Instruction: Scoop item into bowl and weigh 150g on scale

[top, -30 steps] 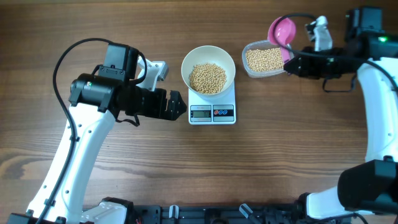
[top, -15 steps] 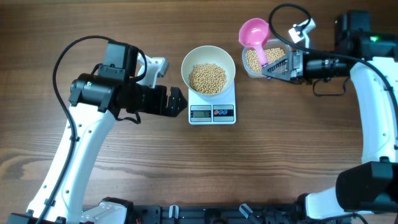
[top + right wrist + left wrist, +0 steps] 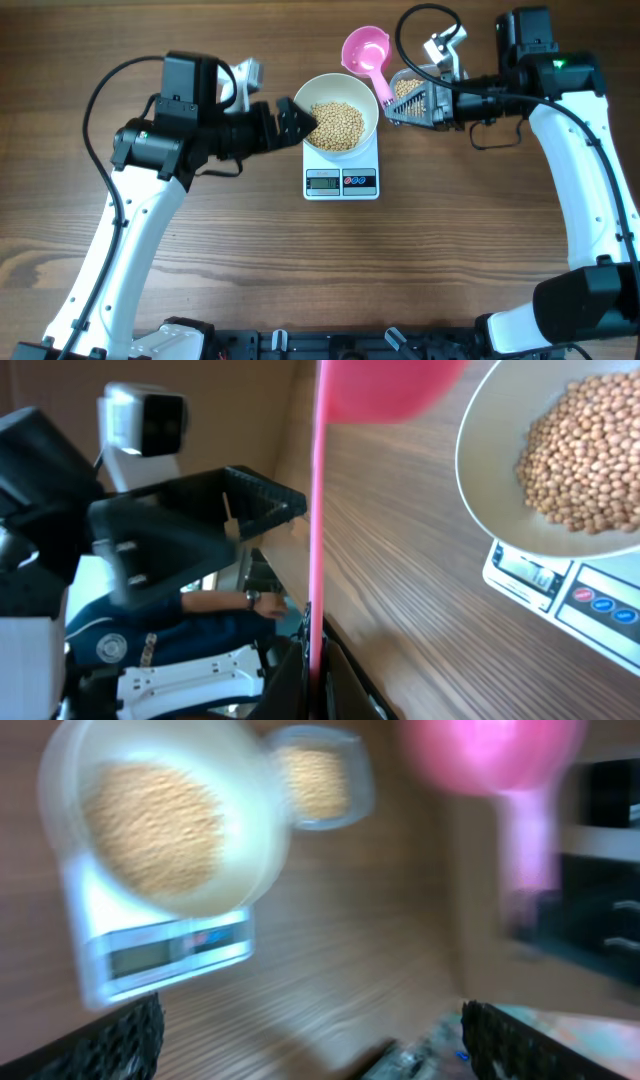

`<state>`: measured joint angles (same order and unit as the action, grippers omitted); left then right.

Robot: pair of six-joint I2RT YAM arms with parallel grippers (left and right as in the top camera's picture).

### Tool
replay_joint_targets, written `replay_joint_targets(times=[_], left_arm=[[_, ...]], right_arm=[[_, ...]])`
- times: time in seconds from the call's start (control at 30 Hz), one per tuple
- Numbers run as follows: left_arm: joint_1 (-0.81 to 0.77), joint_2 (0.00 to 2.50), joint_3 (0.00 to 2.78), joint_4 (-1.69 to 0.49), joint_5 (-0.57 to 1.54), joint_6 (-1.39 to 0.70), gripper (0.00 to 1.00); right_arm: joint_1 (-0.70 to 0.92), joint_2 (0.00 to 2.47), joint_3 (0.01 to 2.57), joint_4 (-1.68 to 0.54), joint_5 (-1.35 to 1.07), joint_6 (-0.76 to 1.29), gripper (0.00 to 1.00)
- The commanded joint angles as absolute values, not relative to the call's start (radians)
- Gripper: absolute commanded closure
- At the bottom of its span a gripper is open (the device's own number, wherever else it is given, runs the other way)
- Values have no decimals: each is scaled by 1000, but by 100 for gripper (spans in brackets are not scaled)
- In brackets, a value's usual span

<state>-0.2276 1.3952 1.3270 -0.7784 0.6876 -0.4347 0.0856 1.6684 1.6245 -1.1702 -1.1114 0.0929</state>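
My right arm [image 3: 575, 130] has swung the pink scoop [image 3: 365, 50] beside the bowl [image 3: 371, 108], right jaws clamped on its handle; left jaws, spread wide, have reached its other side. The bowl stands on the scale [image 3: 341, 183], beans [image 3: 334, 125] inside.

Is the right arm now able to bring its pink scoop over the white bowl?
Probably yes: the pink scoop is just beside the white bowl, nothing between them; the open left gripper is at the opposite rim.
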Motion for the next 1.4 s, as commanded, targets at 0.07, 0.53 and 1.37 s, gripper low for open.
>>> replay_joint_targets(times=[0.07,0.53,1.37], left_arm=[[-232,1404,1329,-628,932,-635,3],[-276,1404,1329,-387,931,-896,38],[-283,1404,1329,-303,888,-929,57]], right_arm=[[100,1653,1642,-1081,-1171,267,96],[174,1653,1642,-876,-1311,533,96],[233,1653,1642,-786,-1420,644,96]])
